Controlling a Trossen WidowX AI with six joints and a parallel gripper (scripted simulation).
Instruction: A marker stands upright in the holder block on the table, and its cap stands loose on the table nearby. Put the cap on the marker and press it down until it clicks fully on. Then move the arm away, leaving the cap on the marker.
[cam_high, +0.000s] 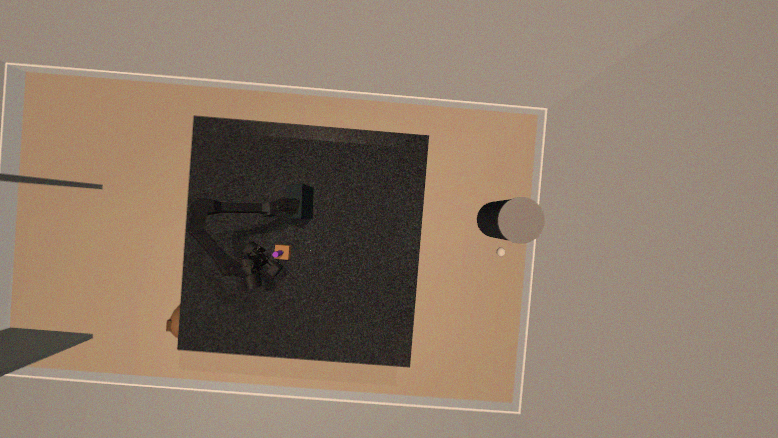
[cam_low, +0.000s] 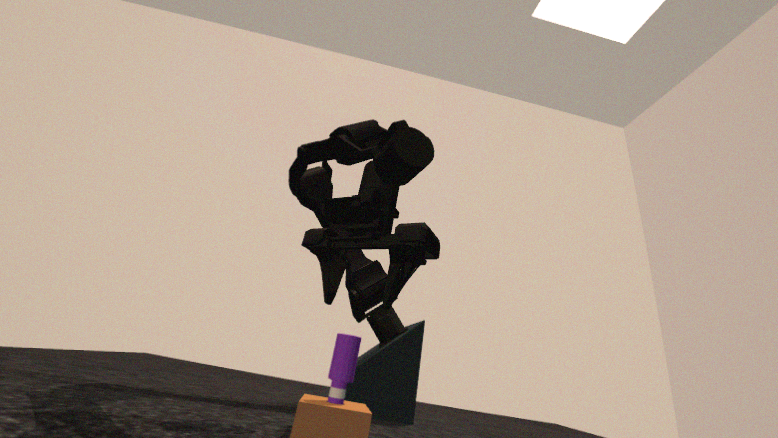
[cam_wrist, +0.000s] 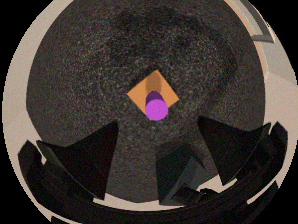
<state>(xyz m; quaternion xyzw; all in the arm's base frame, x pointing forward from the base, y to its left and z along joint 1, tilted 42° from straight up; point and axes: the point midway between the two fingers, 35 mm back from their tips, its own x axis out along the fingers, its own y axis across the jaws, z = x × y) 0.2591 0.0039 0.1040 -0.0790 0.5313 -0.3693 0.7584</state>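
The orange holder block (cam_high: 289, 257) (cam_low: 332, 421) (cam_wrist: 138, 94) stands on the dark table (cam_high: 353, 244). The purple cap (cam_high: 276, 254) (cam_low: 345, 356) (cam_wrist: 156, 109) sits upright over the top of the marker. Below its wide part, a narrower purple part and the marker's white band (cam_low: 337, 393) show just above the block. Whether the cap is seated fully cannot be told. My gripper (cam_low: 359, 302) (cam_wrist: 158, 123) is wide open and empty, its fingertips above the cap and clear of it. In the wrist view the cap's top lies slightly beyond the line between the fingertips.
The dark wedge-shaped arm base (cam_high: 306, 201) (cam_low: 389, 391) (cam_wrist: 172, 170) stands on the table behind the holder in the exterior view. A brown rounded object (cam_high: 174, 324) is partly hidden under the table's edge, and a grey-topped round column (cam_high: 521, 220) stands off to the right.
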